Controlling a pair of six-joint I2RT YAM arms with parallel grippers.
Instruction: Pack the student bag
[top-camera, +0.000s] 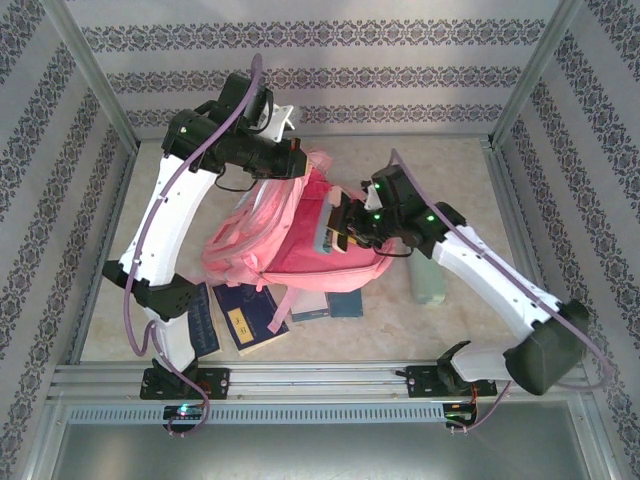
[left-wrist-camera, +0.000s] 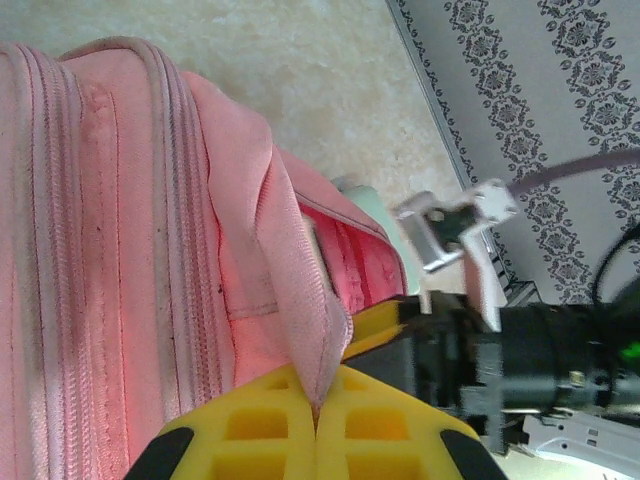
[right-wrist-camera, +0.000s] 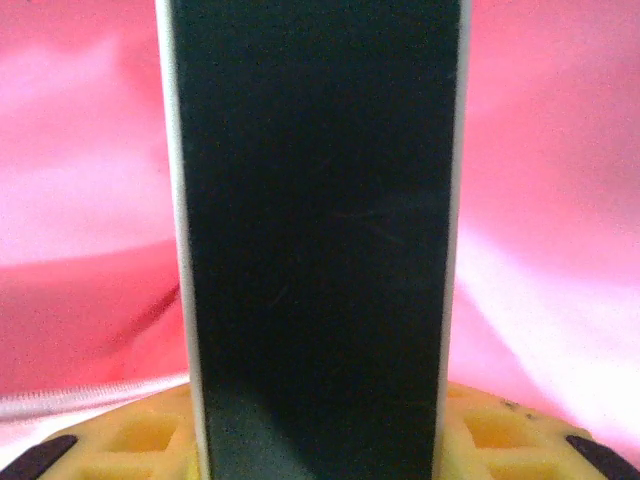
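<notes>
The student bag (top-camera: 290, 250) lies on its side at the middle of the table (top-camera: 450, 170), its top toward 12 o'clock and its open mouth toward 3 o'clock. The left gripper (top-camera: 300, 165) sits at the bag's 12 o'clock end; in the left wrist view its yellow fingers (left-wrist-camera: 250, 425) are pressed together on the pink fabric edge of the bag's open mouth, with the zipped pockets running off toward 9 o'clock. The right gripper (top-camera: 345, 225) is at the middle of the bag's open mouth, clamped on a dark slab (right-wrist-camera: 320, 200) with pale edges, standing upright between its fingers with bright pink lining (right-wrist-camera: 80, 150) on both sides

Whether the slab is a book or a case cannot be told; it blocks most of the right wrist view, and the lining there is blurred. The bag covers the far ends of the loose books (top-camera: 250, 315) at its 6 o'clock side. A pale green block (top-camera: 430, 280) lies partly under the right forearm

The left arm rises from its base at 7 o'clock, arches toward 11 o'clock, then folds back toward 3 o'clock. The right arm's elbow juts to 4 o'clock and its forearm reaches toward 10 o'clock
</notes>
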